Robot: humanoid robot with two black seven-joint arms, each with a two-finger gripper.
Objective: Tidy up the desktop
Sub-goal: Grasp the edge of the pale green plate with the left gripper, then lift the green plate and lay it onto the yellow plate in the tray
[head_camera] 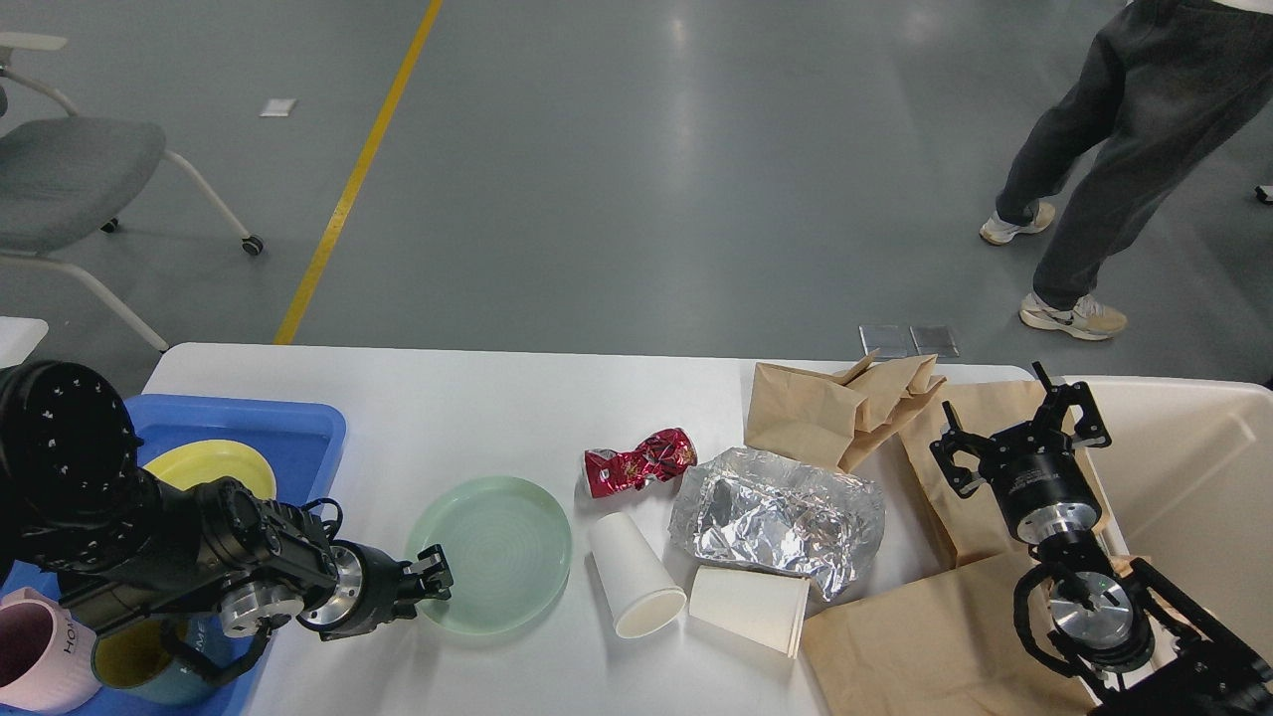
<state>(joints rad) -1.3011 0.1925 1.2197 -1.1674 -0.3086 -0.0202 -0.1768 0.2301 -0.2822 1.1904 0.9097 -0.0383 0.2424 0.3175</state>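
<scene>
The white desktop (pixel 477 408) holds a pale green plate (pixel 497 547), a crumpled red wrapper (pixel 638 460), a wad of silver foil (pixel 781 517), two white paper cups (pixel 633 575) (pixel 748 607) on their sides, and brown paper bags (pixel 825 408) (pixel 925 636). My left gripper (pixel 435 575) is low at the plate's left rim, its fingers slightly apart and holding nothing. My right gripper (pixel 1019 433) hovers open and empty over the brown paper at the right.
A blue tray (pixel 298 423) at the left holds a yellow plate (pixel 214 465), a pink mug (pixel 30 656) and a yellow-lined mug (pixel 129 661). A cream bin (pixel 1193 467) stands at the right edge. A person (pixel 1104 149) stands beyond the table, and a chair (pixel 70 169) at far left.
</scene>
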